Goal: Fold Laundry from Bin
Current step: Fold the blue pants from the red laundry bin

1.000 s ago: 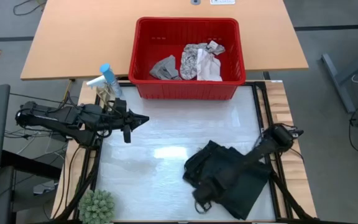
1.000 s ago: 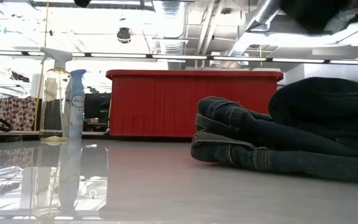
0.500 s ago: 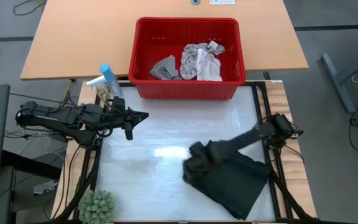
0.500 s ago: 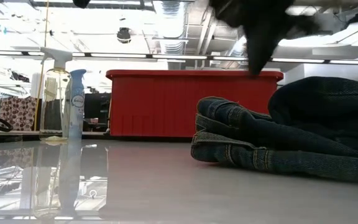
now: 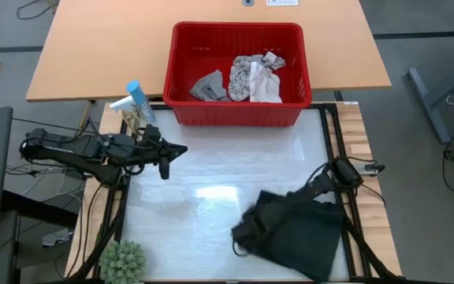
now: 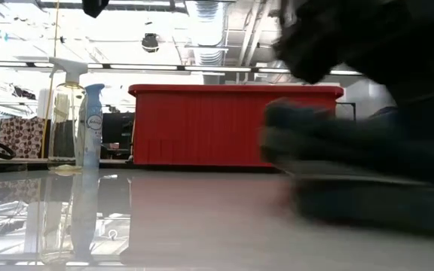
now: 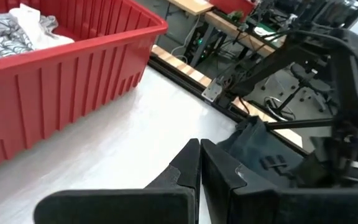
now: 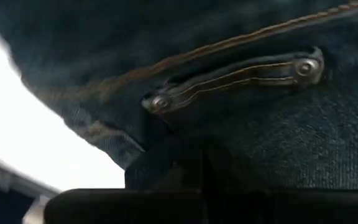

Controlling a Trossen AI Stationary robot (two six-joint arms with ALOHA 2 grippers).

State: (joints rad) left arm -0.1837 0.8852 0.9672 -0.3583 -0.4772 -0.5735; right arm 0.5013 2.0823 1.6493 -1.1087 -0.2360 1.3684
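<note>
Listing what I have on the bench (image 5: 211, 177) at this moment.

Item: garment (image 5: 294, 233), dark denim, folded over in a fairly flat pile on the near right of the bench, well apart from the bin.

Item: right pincer (image 5: 294, 197), down at the pile's left edge. The right wrist view shows its fingers together with denim, a stitched seam and rivets pressed close against them; I judge it clamped on the garment.

Item: left pincer (image 5: 164, 167), fingers together, holding nothing, parked above the bench's left side, near the bin's front corner.

Item: bin (image 5: 181, 106), red, at the far edge of the bench. Inside: a leaf-patterned cloth (image 5: 247, 76), a whitish cloth (image 5: 270, 83) beside it, a grey piece (image 5: 210, 84) to the left.

Item: spray bottles (image 5: 136, 102), upright, just left of the bin. Plant (image 5: 123, 259) at the near left corner.

Risks, my judgement:
- The grip looks to be on one seam edge only; heavy denim could slip free if I pull fast.
- Folded layers may drag together, so the fold comes out crooked.
- A wide sweep to the left could knock the bottles.
- A pull to the right could carry cloth over the bench edge.
</note>
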